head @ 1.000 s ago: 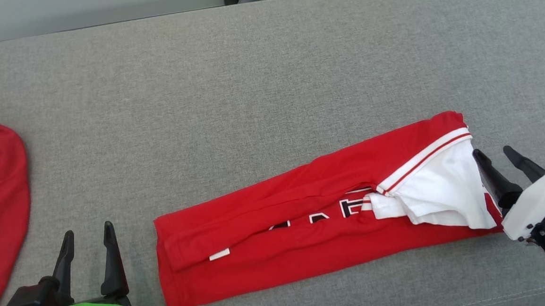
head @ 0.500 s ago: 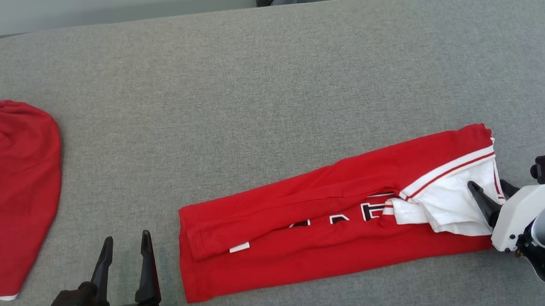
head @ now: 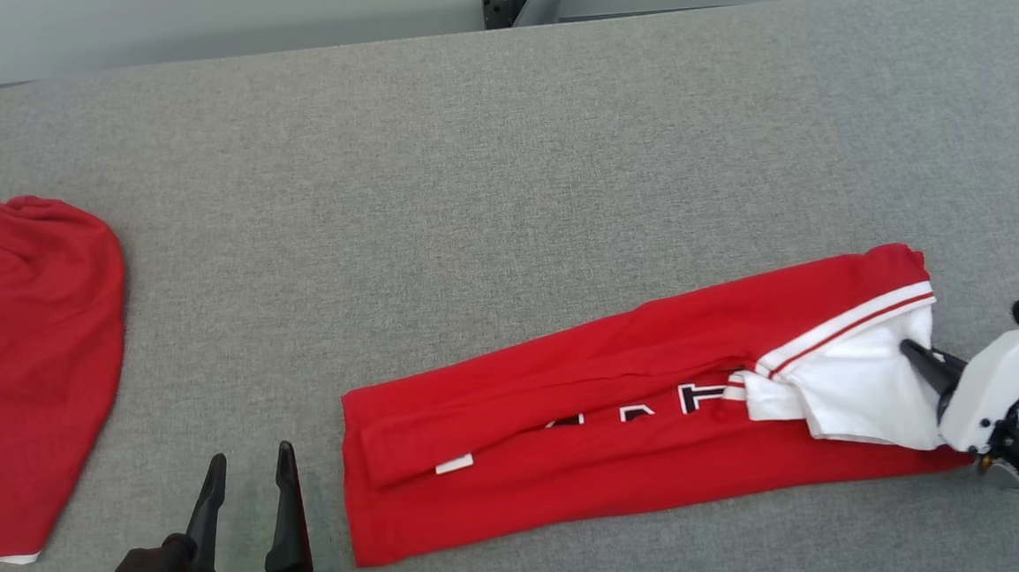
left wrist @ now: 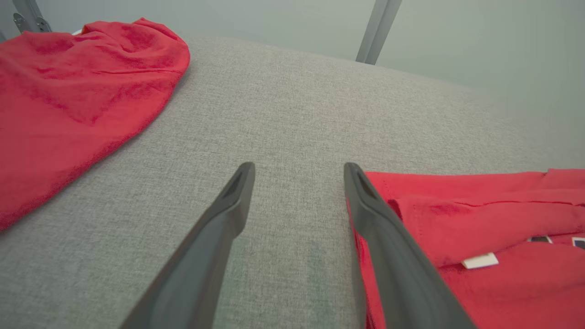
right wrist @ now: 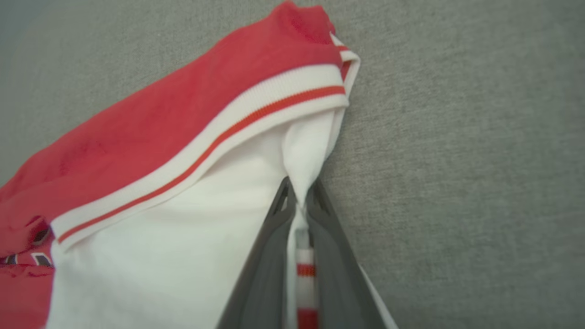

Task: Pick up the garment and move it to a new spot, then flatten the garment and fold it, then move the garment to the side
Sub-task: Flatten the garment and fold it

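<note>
Head view: the red garment (head: 625, 438), gathered into a long strip with a white inner end, lies on the grey counter (head: 468, 191), toward our right. Our right claw (head: 921, 358) is clenched on the white fabric at that end. Our left claw (head: 249, 505) hangs released near the strip's left edge. A second red cloth (head: 27, 351) lies well apart, far left.

Left wrist view: spread fingers over bare counter, the garment's edge just beside one.

Right wrist view: both fingers pinch a white fold and striped trim.

We judge the folding step is in hand. The next move likely calls for lifting this end across without spilling the layers. We see no containers.
</note>
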